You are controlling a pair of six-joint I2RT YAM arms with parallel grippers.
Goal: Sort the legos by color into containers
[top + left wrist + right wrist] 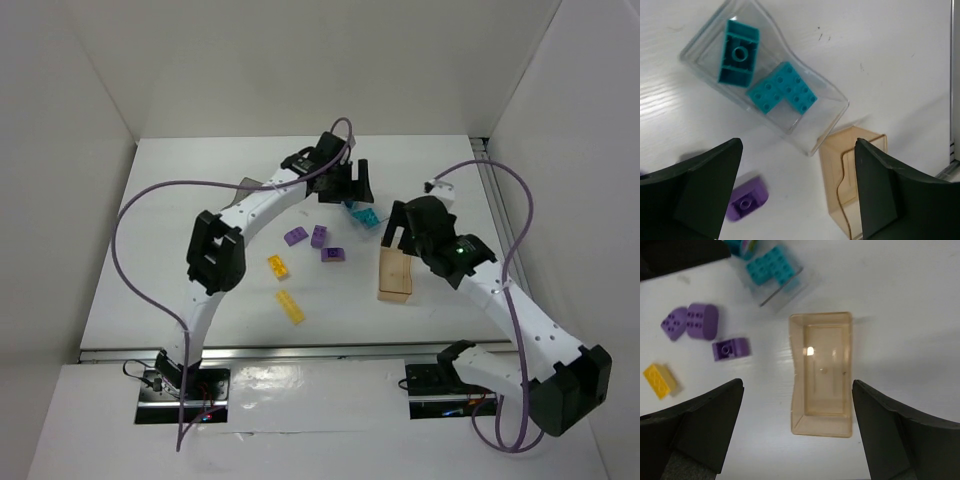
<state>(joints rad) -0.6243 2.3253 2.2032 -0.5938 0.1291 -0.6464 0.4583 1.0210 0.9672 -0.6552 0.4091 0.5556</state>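
A clear bin (pixel 832 112) holds two teal legos (pixel 740 52) (pixel 782 92). My left gripper (pixel 797 200) hangs open and empty just above and beside it, also seen from the top (pixel 353 193). A purple lego (pixel 746 201) lies near its left finger. The tan-orange bin (pixel 821 426) is empty and sits between the fingers of my open, empty right gripper (pixel 797 440), which hovers above it (pixel 398 238). Three purple legos (pixel 295 237) (pixel 318 236) (pixel 333 254) and two yellow legos (pixel 277 266) (pixel 290 306) lie loose on the table. The dark grey bin is partly visible behind my left arm.
The white table (pixel 200 250) is walled on the left, back and right. The left arm (pixel 250 210) arches over the table's left middle, with its purple cable (pixel 130 230) looping out to the left. The right arm (pixel 510 310) stands along the right side.
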